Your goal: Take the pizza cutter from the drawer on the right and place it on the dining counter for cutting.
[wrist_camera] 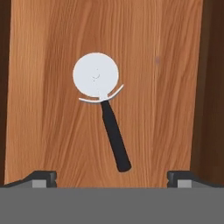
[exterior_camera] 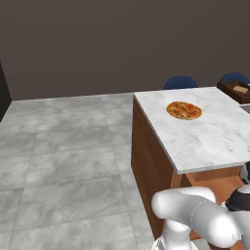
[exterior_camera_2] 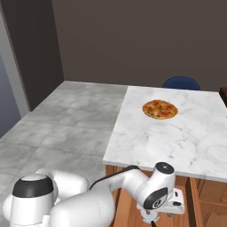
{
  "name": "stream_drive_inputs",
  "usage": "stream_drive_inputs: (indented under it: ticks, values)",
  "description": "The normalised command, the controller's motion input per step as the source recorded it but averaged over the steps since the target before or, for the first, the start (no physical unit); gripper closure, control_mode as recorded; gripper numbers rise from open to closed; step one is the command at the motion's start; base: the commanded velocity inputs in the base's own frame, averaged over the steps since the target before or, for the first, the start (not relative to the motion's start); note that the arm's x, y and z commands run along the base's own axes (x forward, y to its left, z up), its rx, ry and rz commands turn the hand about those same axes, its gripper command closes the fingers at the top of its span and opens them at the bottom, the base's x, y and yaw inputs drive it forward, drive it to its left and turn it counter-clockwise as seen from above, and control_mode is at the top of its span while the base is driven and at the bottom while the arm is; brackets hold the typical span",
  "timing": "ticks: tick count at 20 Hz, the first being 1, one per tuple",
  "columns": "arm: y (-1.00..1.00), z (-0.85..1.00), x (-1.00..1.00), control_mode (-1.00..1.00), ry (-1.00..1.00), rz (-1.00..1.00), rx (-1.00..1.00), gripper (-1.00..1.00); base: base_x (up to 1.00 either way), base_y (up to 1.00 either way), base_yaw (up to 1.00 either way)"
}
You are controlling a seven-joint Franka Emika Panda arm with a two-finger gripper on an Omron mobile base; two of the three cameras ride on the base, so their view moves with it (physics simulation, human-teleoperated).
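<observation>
Right now, through the hand view, I see the pizza cutter (wrist_camera: 101,105) lying flat on the plain wood floor of the drawer (wrist_camera: 43,131), between and beyond my two finger tips (wrist_camera: 43,178), touching neither. The gripper (wrist_camera: 112,179) is spread wide and holds nothing. Its wheel blade is a pale grey disc with a thin curved guard; the short dark handle slants down to the right, ending nearer the middle than either tip. The drawer bottom shows warm, streaked grain, with darker walls either side. From the right base view, the dining counter (exterior_camera_2: 186,142) is a veined white-grey marble slab carrying a round orange-topped pizza (exterior_camera_2: 160,109), with a blue chair (exterior_camera_2: 181,83) at its far side.
</observation>
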Motion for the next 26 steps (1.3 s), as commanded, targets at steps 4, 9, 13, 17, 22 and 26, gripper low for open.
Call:
stream_drive_inputs:
  ticks: [4,9,13,17,22,26]
  values:
    - [-0.04,-0.21,0.05,-1.0,0.0,0.0,0.0,-1.0,0.0,0.0,0.0]
    - [0.0,-0.28,0.08,-1.0,0.0,0.0,0.0,-1.0,0.0,0.0,0.0]
    - [0.0,-0.25,0.1,-1.0,0.0,0.0,0.0,-1.0,0.0,0.0,0.0]
    - [0.0,-0.29,0.06,-1.0,0.0,0.0,0.0,-1.0,0.0,0.0,0.0]
    - [0.0,-0.32,0.0,-1.0,0.0,0.0,0.0,-1.0,0.0,0.0,0.0]
    - [0.0,-0.28,0.0,-1.0,0.0,0.0,0.0,-1.0,0.0,0.0,0.0]
